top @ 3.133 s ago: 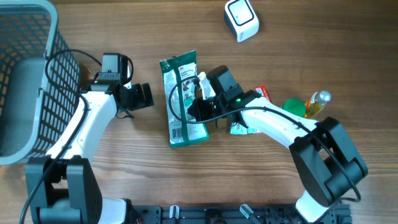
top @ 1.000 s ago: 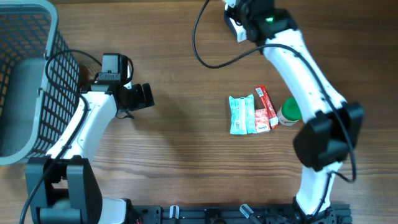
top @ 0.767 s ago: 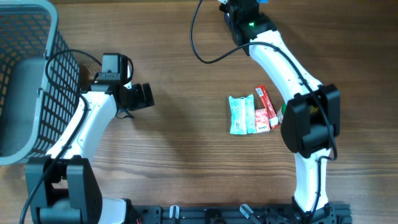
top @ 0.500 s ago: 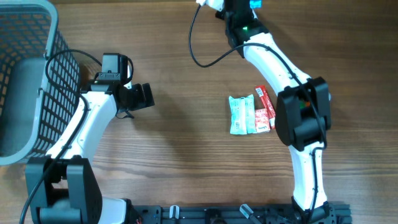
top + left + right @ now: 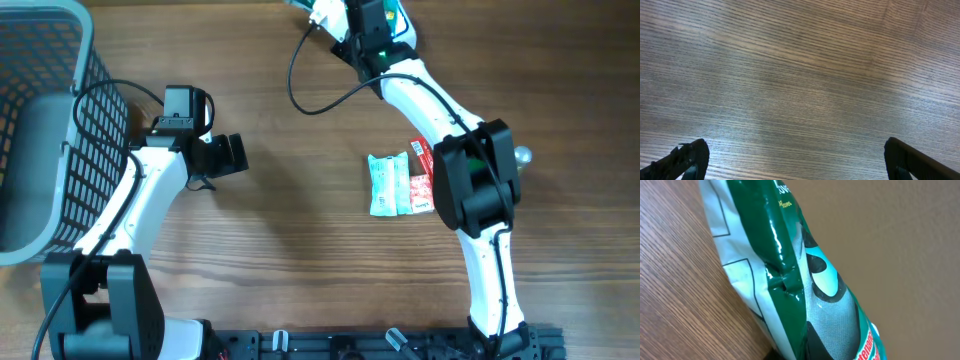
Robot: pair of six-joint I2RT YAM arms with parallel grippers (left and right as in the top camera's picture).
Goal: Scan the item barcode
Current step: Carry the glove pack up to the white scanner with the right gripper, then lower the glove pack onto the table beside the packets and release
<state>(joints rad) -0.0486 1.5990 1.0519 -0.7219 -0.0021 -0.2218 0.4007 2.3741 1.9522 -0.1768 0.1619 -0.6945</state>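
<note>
Green packet (image 5: 790, 280): filled the right wrist view, closest to that camera; glossy green with white panels and a crease along one edge, tilted steeply, with wood grain on one side of it and a plain tan surface on the other.
Tabletop (image 5: 280, 260): brown wood grain, with both arm bases at its near edge.
Light teal packet (image 5: 388, 184): lay flat right of centre, touching the red packet.
Red packet (image 5: 424, 175): lay flat on the teal packet's right side, with the right arm's dark elbow just beside it.
Left gripper (image 5: 238, 153): sat left of centre, pointing toward the middle of the tabletop, well apart from every packet.
Left fingers (image 5: 687, 159): spread wide with nothing between them; the left wrist view showed only bare wood between the two dark tips.
Basket (image 5: 85, 40): grey mesh, in the far left corner, next to the left arm.
Right gripper (image 5: 338, 12): reached to the far edge, with the right arm stretched out across the tabletop.
Right fingers: clamped on the green packet, their dark tips showing at the bottom edge of their own camera's view.
Packet's place: held at the far edge of the tabletop, largely cut off by the top of the overhead view.
</note>
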